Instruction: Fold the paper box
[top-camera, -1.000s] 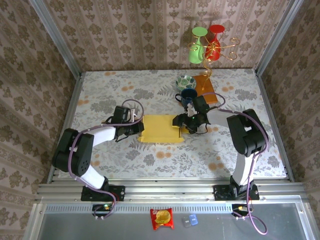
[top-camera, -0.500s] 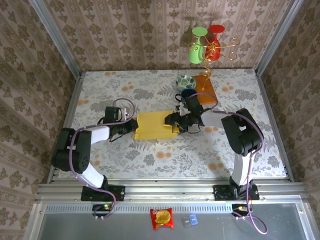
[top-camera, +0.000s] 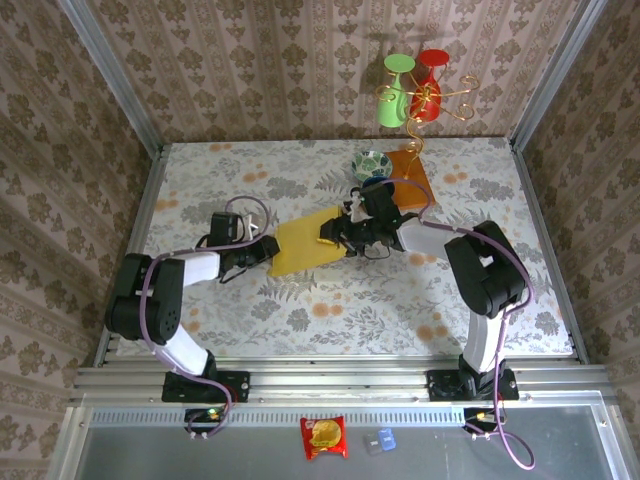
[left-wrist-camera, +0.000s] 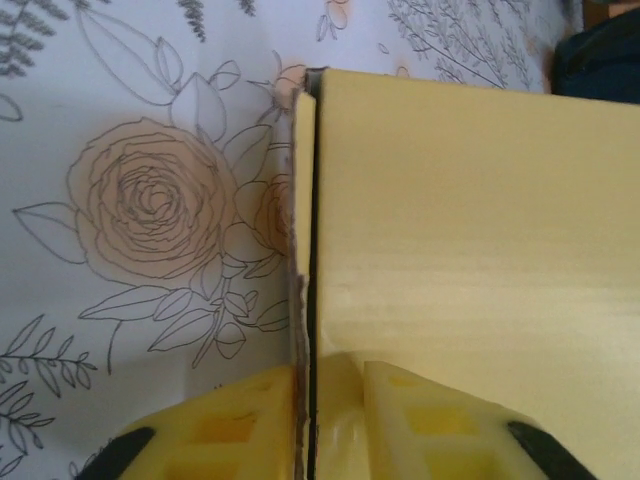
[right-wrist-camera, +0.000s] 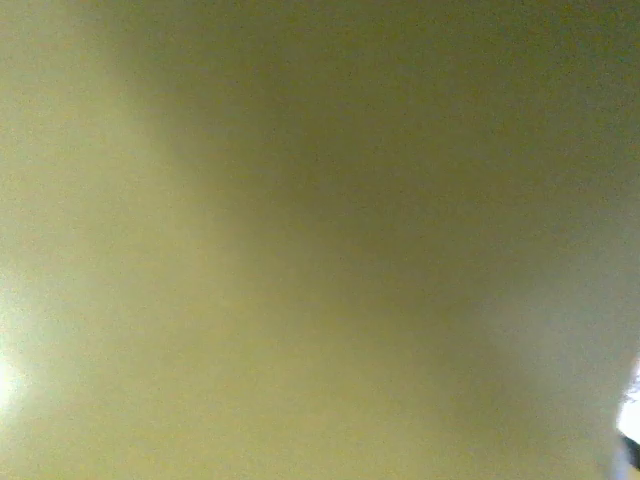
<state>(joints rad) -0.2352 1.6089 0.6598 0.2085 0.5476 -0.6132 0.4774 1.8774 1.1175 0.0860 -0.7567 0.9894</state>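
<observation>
The paper box (top-camera: 303, 242) is a flat yellow cardboard piece tilted mid-table, its right end lifted off the table. My left gripper (top-camera: 263, 250) is at its left edge. In the left wrist view the box (left-wrist-camera: 470, 220) spreads to the right, and a thin upright side flap (left-wrist-camera: 303, 200) runs between my yellow fingers (left-wrist-camera: 220, 425); the left gripper (left-wrist-camera: 330, 375) stands slightly open, left finger against the flap, right finger a little off it. My right gripper (top-camera: 336, 232) sits on the box's right edge. Blurred yellow cardboard (right-wrist-camera: 320, 240) hides its jaws in the right wrist view.
Behind the right arm stand a blue mug (top-camera: 378, 188), a patterned bowl (top-camera: 371, 163) and an orange-brown board (top-camera: 412, 172). A gold stand holding green and red cups (top-camera: 415, 95) rises at the back. A snack packet (top-camera: 323, 437) lies on the near ledge.
The box has slid left and tilted, its right end rising off the table. The right gripper moved left and up with it. The left gripper drew left and its jaws have loosened.
</observation>
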